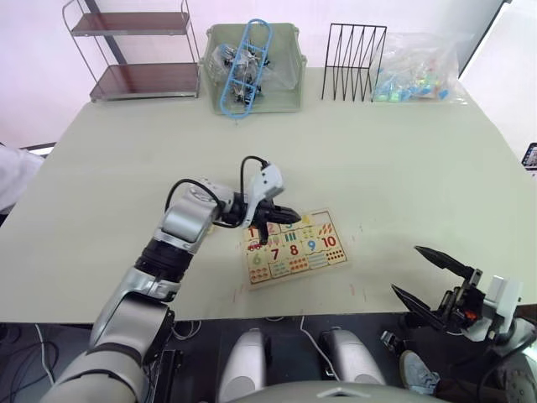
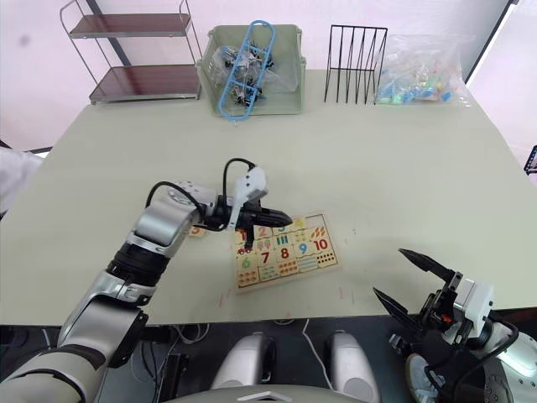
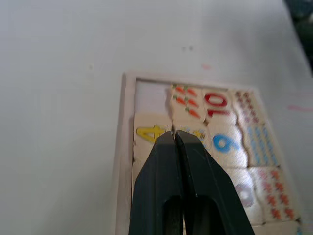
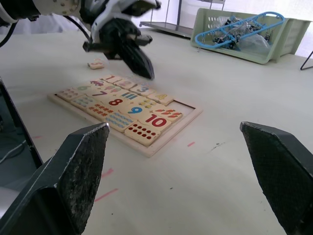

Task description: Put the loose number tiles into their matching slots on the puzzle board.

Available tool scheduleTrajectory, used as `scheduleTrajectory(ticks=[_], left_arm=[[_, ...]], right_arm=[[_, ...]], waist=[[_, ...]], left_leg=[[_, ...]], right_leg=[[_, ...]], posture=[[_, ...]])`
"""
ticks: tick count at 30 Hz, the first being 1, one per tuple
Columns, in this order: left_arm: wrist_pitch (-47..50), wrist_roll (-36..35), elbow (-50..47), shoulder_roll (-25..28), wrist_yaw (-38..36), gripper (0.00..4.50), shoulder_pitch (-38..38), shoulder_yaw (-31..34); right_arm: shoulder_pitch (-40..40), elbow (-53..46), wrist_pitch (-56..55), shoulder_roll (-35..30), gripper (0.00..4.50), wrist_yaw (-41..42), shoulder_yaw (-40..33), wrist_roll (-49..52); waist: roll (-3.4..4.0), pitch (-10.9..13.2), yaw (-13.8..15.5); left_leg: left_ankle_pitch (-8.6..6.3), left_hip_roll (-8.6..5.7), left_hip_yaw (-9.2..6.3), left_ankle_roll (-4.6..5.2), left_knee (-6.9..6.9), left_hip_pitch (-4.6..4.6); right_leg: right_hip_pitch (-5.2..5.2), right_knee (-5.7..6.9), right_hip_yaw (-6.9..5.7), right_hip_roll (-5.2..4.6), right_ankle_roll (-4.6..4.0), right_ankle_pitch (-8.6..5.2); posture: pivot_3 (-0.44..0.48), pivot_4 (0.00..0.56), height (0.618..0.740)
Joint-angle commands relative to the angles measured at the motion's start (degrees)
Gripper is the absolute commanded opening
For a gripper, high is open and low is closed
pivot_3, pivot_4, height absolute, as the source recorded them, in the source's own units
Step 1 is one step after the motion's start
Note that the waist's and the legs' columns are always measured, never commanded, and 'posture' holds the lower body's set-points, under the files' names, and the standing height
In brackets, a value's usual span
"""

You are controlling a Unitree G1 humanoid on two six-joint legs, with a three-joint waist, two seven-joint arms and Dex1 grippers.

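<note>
Your left gripper, fingers pressed together and empty, hovers over the puzzle board's top row. The board lies near the table's front edge, long axis running left to right, slightly skewed. Your right gripper hangs wide open, empty.

Left arm reaches forward and right across near-centre, wrist bent, left gripper pointing down-right, black fingers pressed together, nothing between. Right arm low at near right, right gripper pointing left, fingers spread wide, empty.
</note>
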Motion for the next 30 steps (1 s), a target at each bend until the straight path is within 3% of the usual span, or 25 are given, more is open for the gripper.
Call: scheduleTrajectory(ticks=[1,12,19,28,29,30], left_arm=[[1.70,-3.75,-5.53,0.81,2.33,0.09,2.78,4.69],[5.41,-12.11,-17.73,-2.62,19.52,0.09,16.60,21.76],[0.91,-9.77,-22.44,-2.36,27.60,0.09,27.53,25.75],[-6.69,-10.75,-21.69,-0.94,31.22,4.16,37.03,35.68],[-7.66,-11.06,-21.64,-0.73,30.86,4.48,38.55,37.00],[-8.35,-11.48,-21.88,-0.74,30.71,4.48,39.98,38.00]], right_arm=[[0.58,-1.68,-0.78,0.13,4.50,-0.10,-0.01,0.58],[1.28,-0.62,0.13,-0.84,4.50,-1.08,-1.53,0.76],[-0.44,1.65,0.91,-2.21,4.50,-2.39,-3.23,0.93],[-3.67,5.27,1.90,-2.69,4.50,-4.56,-5.43,0.81],[-3.86,5.66,1.84,-2.65,4.50,-5.19,-5.62,0.37],[-4.00,6.18,1.71,-2.70,4.50,-5.43,-5.83,0.15]], waist=[[0.01,-0.01,0.03],[0.02,-0.01,0.08],[0.01,-0.02,0.09],[0.01,-0.02,0.00],[0.00,-0.02,-0.13],[0.00,-0.02,-0.09]], left_leg=[[0.00,0.00,0.00,0.00,0.00,0.01],[0.00,0.01,0.02,0.00,0.00,0.02],[0.00,0.01,0.04,-0.01,-0.02,0.06],[-0.01,0.00,0.09,-0.01,-0.04,0.06],[-0.01,0.01,0.09,-0.01,-0.04,0.06],[-0.01,0.02,0.12,-0.01,-0.05,0.08]], right_leg=[[0.00,0.00,0.00,-0.01,0.00,0.00],[0.01,0.00,0.01,-0.07,0.00,0.01],[0.02,-0.01,0.02,-0.09,-0.01,0.01],[0.02,-0.03,0.02,-0.13,-0.02,0.01],[0.01,-0.03,0.02,-0.12,-0.02,0.01],[0.01,-0.03,0.04,-0.13,-0.03,0.00]], posture=[[0.000,0.150,0.740],[0.000,0.150,0.740],[0.000,0.150,0.740],[0.000,0.150,0.740],[0.000,0.150,0.740],[0.000,0.150,0.740]])
